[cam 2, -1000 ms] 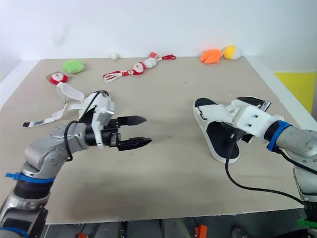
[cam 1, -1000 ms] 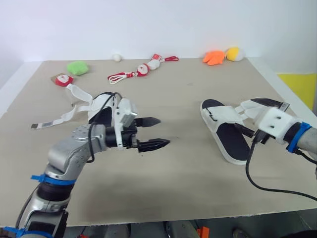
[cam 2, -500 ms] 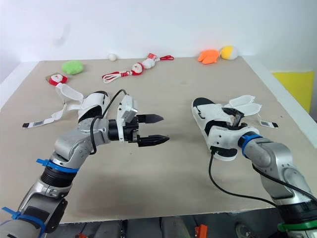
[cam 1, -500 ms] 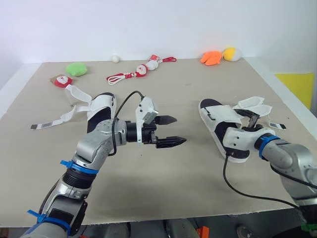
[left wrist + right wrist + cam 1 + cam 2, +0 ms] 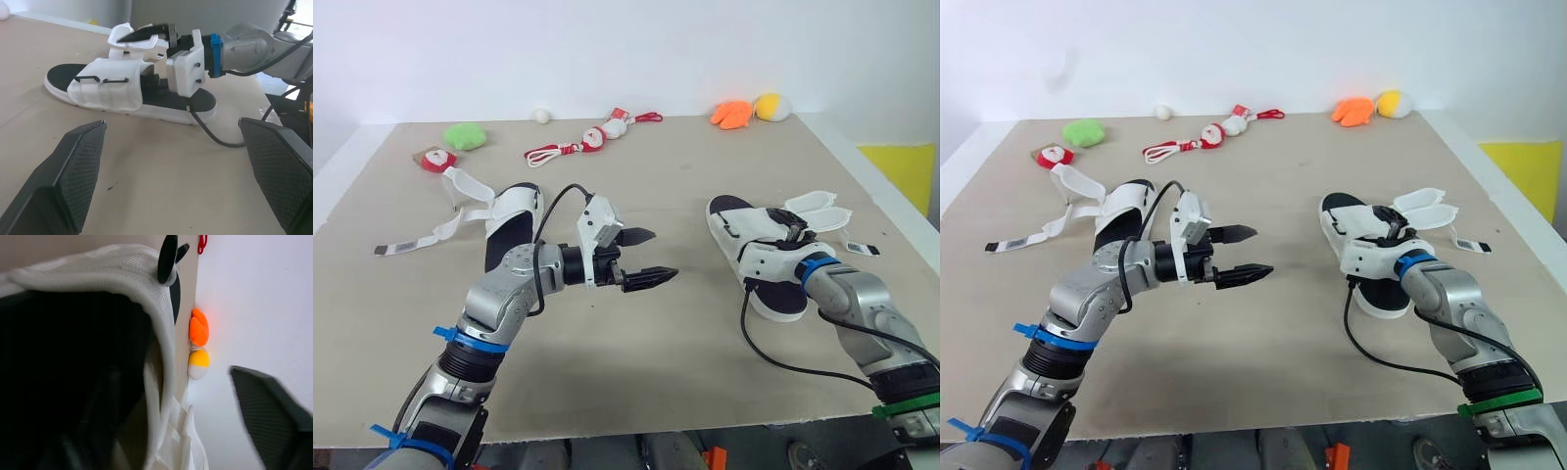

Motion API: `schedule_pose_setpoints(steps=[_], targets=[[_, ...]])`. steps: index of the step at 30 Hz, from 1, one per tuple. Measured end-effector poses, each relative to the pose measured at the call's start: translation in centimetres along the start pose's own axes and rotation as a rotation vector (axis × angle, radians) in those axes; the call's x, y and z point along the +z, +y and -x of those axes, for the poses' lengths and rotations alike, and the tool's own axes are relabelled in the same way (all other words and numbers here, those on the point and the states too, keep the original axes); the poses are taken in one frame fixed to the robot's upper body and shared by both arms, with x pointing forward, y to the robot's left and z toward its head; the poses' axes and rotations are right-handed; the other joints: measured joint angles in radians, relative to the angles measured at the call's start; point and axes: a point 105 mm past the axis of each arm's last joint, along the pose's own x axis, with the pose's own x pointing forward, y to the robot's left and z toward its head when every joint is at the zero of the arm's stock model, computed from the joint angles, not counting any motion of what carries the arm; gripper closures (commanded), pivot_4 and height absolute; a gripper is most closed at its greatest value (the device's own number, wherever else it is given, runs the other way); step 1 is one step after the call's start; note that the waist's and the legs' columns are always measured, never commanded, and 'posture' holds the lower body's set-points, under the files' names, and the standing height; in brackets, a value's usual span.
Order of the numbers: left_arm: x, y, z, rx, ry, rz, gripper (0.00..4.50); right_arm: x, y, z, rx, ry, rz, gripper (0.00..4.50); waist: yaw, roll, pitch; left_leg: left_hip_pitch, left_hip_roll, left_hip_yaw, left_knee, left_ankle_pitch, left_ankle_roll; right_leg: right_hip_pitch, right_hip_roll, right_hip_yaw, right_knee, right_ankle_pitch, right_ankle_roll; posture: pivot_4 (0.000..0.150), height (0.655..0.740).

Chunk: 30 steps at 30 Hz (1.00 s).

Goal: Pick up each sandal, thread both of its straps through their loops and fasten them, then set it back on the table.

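The right sandal [image 5: 770, 284], white with a black footbed, lies flat at the table's right; in the left wrist view its front band [image 5: 107, 91] is closed. Its rear straps [image 5: 818, 206] flare loose toward the right. My right gripper [image 5: 790, 228] is at the front band, open, with white strap webbing [image 5: 161, 328] between its fingers. The left sandal [image 5: 512, 217] lies at the left, its long straps [image 5: 440, 231] spread out over the table. My left gripper [image 5: 663, 255] hovers open and empty mid-table between the two sandals, pointing at the right one.
Along the far edge lie a green plush [image 5: 467, 134], two Santa toys [image 5: 598, 136] with red-white cords, a white ball [image 5: 542, 116] and an orange and a yellow plush [image 5: 738, 114]. The table's right edge [image 5: 891, 220] runs just beyond the right sandal.
My right gripper swung from beside the right sandal in onto its front band. My left gripper reached right toward that sandal, then held there open.
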Motion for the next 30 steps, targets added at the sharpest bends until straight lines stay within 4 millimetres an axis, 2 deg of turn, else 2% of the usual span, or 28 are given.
schedule_pose_setpoints(steps=[2, 4, 5, 6, 12, 16, 17, 19, 21, 25, 30], targets=[[-0.1, 0.0, 0.1, 0.007, 0.001, 0.002, 0.0, 0.4, 0.1, -0.1, -0.003, -0.018, 0.006, 3.36, 0.0, 0.0, 0.0, 0.0, 0.0, 0.0, 0.0, 0.0, 0.0, 0.0, 0.0, 0.0, 0.0, 0.0, 0.0, 0.15, 0.74], [-0.1, 0.1, 0.1, 0.015, 0.0, -0.001, 0.0, 0.5, 0.2, -0.2, 0.001, -0.022, 0.007, 3.82, 0.0, 0.0, 0.0, 0.0, 0.0, 0.0, 0.0, 0.0, 0.0, 0.0, 0.0, 0.0, 0.0, 0.0, 0.0, 0.15, 0.74], [0.1, 0.3, 0.3, 0.027, -0.005, -0.004, 0.0, 0.3, 0.3, -0.2, 0.001, -0.018, 0.005, 4.32, 0.0, 0.0, 0.0, 0.0, 0.0, 0.0, 0.0, 0.0, 0.0, 0.0, 0.0, 0.0, 0.0, 0.0, 0.0, 0.15, 0.74], [0.1, 0.3, 0.3, 0.029, -0.005, -0.005, 0.0, 0.3, 0.3, -0.2, -0.001, -0.019, 0.005, 4.45, 0.0, 0.0, 0.0, 0.0, 0.0, 0.0, 0.0, 0.0, 0.0, 0.0, 0.0, 0.0, 0.0, 0.0, 0.0, 0.15, 0.74], [0.3, 0.5, 0.5, 0.037, -0.012, -0.013, 0.0, 0.4, 0.1, -0.4, -0.021, -0.066, 0.012, 4.45, 0.0, 0.0, 0.0, 0.0, 0.0, 0.0, 0.0, 0.0, 0.0, 0.0, 0.0, 0.0, 0.0, 0.0, 0.0, 0.15, 0.74], [0.7, 1.1, 1.2, 0.068, -0.025, -0.026, 0.0, 1.5, -0.7, 0.0, -0.034, -0.199, 0.055, 4.45, -0.002, 0.0, 0.0, 0.0, 0.0, 0.0, -0.001, 0.0, 0.0, -0.001, 0.0, 0.001, 0.0, 0.0, 0.0, 0.15, 0.74], [0.7, 1.3, 1.4, 0.074, -0.023, -0.027, 0.0, 2.1, -1.0, 0.1, -0.04, -0.239, 0.063, 4.45, -0.003, 0.0, 0.0, 0.0, 0.0, 0.0, -0.001, 0.0, 0.0, -0.001, 0.0, 0.001, 0.0, 0.0, 0.0, 0.15, 0.74], [0.6, 1.9, 2.1, 0.101, -0.012, -0.028, 0.0, 4.6, -1.5, 0.4, -0.053, -0.39, 0.091, 4.45, -0.008, 0.0, 0.0, 0.0, 0.0, 0.0, -0.001, 0.0, 0.0, -0.001, 0.0, 0.001, 0.0, 0.0, 0.0, 0.15, 0.74], [0.9, 2.5, 2.8, 0.131, -0.016, -0.031, 0.0, 7.3, -1.3, 1.1, -0.043, -0.552, 0.13, 4.45, -0.009, 0.0, 0.0, 0.0, 0.0, 0.0, -0.001, 0.0, 0.0, -0.001, 0.0, 0.001, 0.0, 0.0, 0.0, 0.15, 0.74], [1.2, 3.6, 4.8, 0.19, 0.006, -0.053, 0.0, 10.9, -0.6, 2.6, -0.011, -0.793, 0.178, 4.45, -0.01, 0.0, 0.0, 0.0, 0.0, 0.0, -0.001, 0.0, 0.0, -0.001, 0.0, 0.001, -0.001, 0.0, 0.001, 0.15, 0.74], [0.6, 4.4, 8.1, 0.253, 0.044, -0.048, 0.0, 14.0, 0.1, 4.9, 0.017, -1.039, 0.215, 4.45, -0.009, -0.001, 0.001, 0.0, 0.0, 0.0, -0.001, 0.0, 0.0, -0.001, 0.0, 0.0, -0.001, -0.001, 0.0, 0.15, 0.74]])
